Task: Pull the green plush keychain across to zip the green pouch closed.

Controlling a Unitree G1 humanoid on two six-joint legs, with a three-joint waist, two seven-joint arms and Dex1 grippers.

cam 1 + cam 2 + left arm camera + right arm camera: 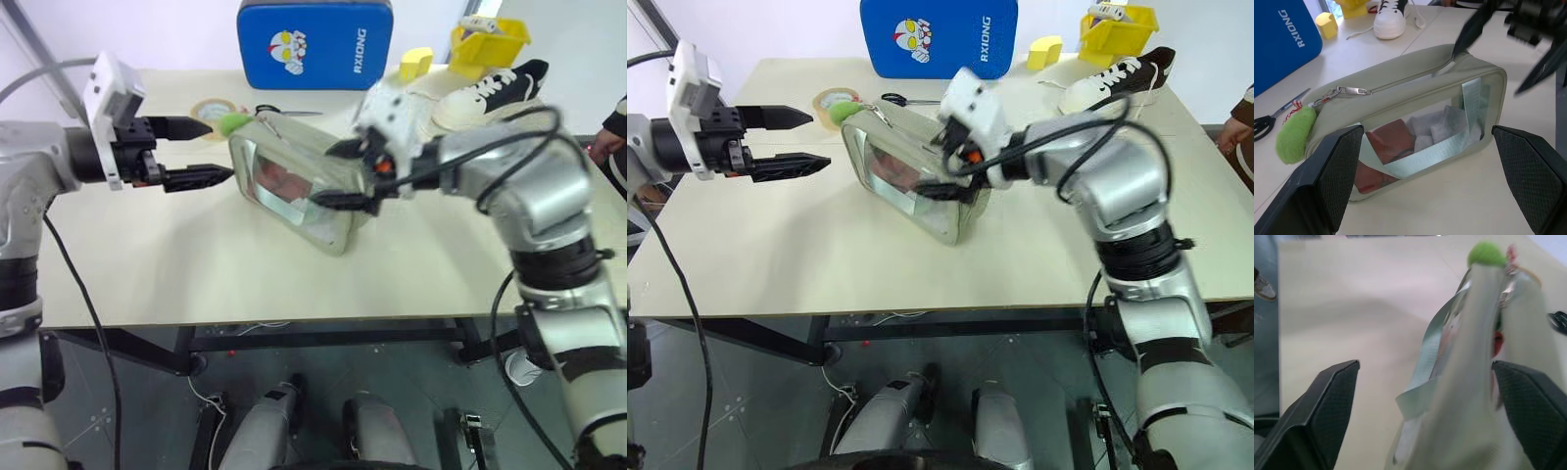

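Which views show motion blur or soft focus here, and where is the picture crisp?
Left eye view: the right end effector smears with motion blur, while the left end effector is crisp. Right wrist view: the grey-green pouch is soft, out of focus. Left wrist view: the green plush keychain and zipper are sharp.

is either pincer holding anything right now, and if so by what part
Nothing is held. The left pincer is open just short of the green plush keychain; the right pincer is open around the far end of the grey-green pouch.
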